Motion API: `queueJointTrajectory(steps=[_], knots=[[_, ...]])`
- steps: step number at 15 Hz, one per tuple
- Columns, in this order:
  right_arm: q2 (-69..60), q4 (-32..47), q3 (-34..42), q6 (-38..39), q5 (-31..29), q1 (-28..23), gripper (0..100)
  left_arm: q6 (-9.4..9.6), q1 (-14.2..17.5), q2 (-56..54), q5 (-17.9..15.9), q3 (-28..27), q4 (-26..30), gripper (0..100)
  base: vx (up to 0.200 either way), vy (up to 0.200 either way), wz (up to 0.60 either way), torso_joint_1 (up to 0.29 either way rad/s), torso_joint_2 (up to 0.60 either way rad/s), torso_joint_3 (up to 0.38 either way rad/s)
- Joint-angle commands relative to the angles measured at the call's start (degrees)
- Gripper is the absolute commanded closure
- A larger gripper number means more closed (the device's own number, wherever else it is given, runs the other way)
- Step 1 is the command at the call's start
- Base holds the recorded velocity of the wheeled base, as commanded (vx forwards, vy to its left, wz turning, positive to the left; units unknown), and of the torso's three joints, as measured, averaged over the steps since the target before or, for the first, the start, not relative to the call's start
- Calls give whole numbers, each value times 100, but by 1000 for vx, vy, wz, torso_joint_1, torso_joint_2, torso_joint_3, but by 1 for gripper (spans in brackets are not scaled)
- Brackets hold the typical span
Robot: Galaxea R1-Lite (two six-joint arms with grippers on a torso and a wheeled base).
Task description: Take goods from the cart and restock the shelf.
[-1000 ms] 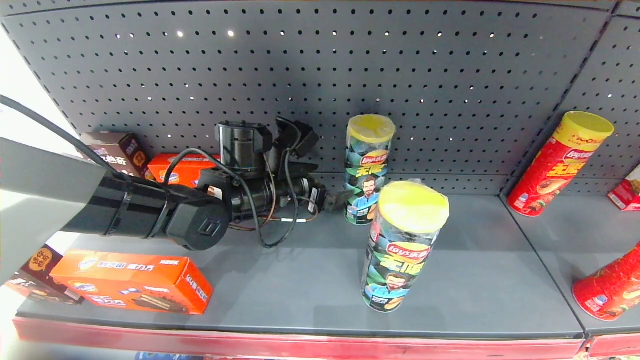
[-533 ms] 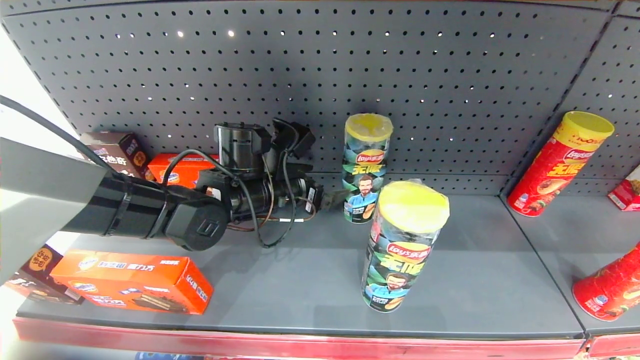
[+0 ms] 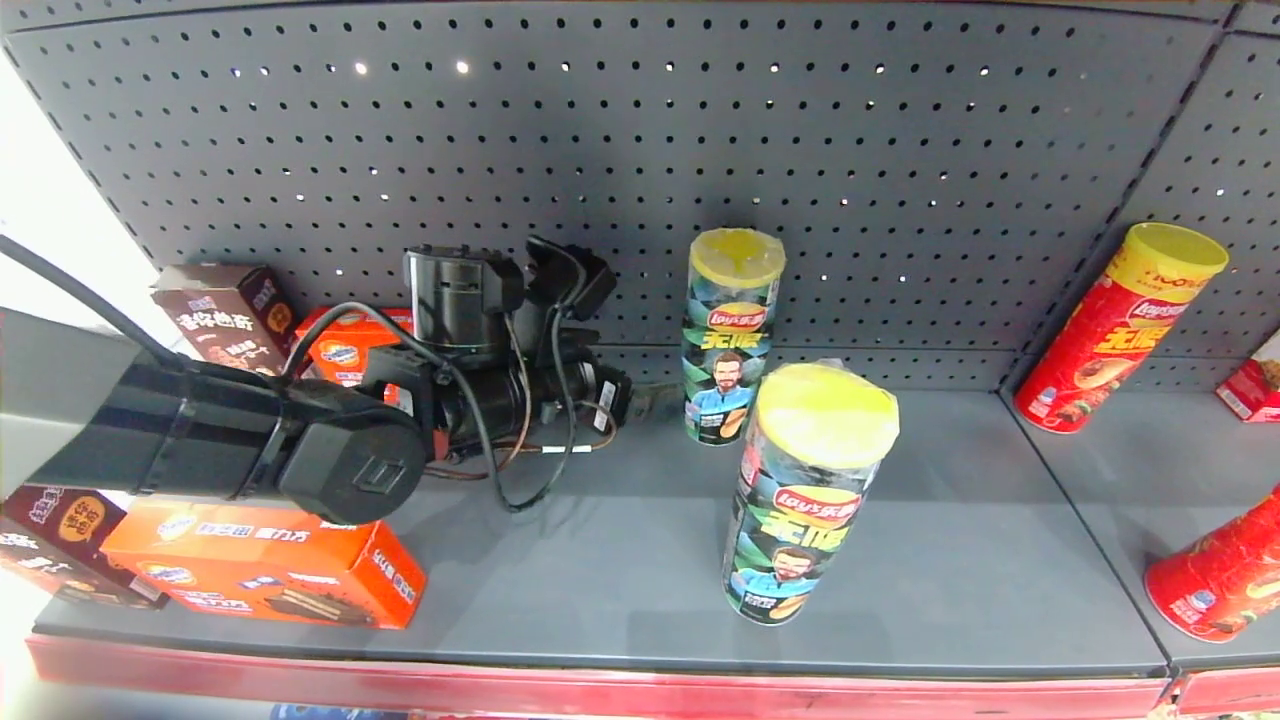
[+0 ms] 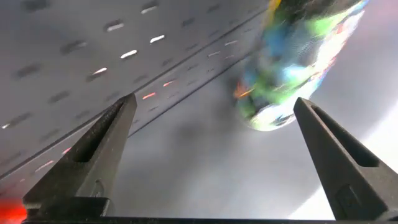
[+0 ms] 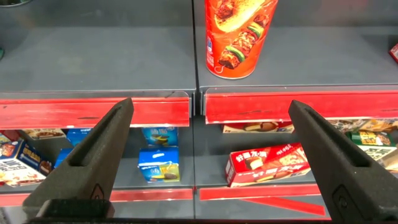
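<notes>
The rear crisp canister [image 3: 733, 335] stands upright at the back of the shelf [image 3: 600, 560], close to the pegboard [image 3: 600, 150]. It is just ahead of my left gripper [image 3: 668, 396], whose fingers are spread wide with nothing between them.

I judge the canister to be a light, stiff cardboard tube with a slick wrap. It is tall enough to topple at a nudge, so I would take it around mid-body, well below the thin lid.

The front canister [image 3: 805, 490] stands near on the robot's right. The orange biscuit box [image 3: 265, 565] lies under my forearm, near the shelf's front lip. Between them is bare shelf, which gives me room to move.

My right gripper [image 5: 211, 104] is low, facing the lower shelves. It is also wide open and holds nothing.
</notes>
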Motion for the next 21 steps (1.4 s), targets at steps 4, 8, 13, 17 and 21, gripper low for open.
queueJointTrajectory(steps=[4,8,13,17,21], knots=[[7,-3,0,-1,2,0,0,514,-113,-86,796,158,-62,0,0,0,0,0,0,0],[7,-3,0,-1,2,0,0,496,-350,379,1183,-264,-71,0,0,0,0,0,0,0],[7,-3,0,-1,-6,0,0,487,-456,546,1174,-554,-18,0,0,0,0,0,0,0],[7,-3,0,-1,2,0,0,443,-412,485,1192,-439,-71,0,0,0,0,0,0,0],[7,-3,0,-1,2,0,0,426,-359,-675,1244,237,140,0,0,0,0,0,0,0]])
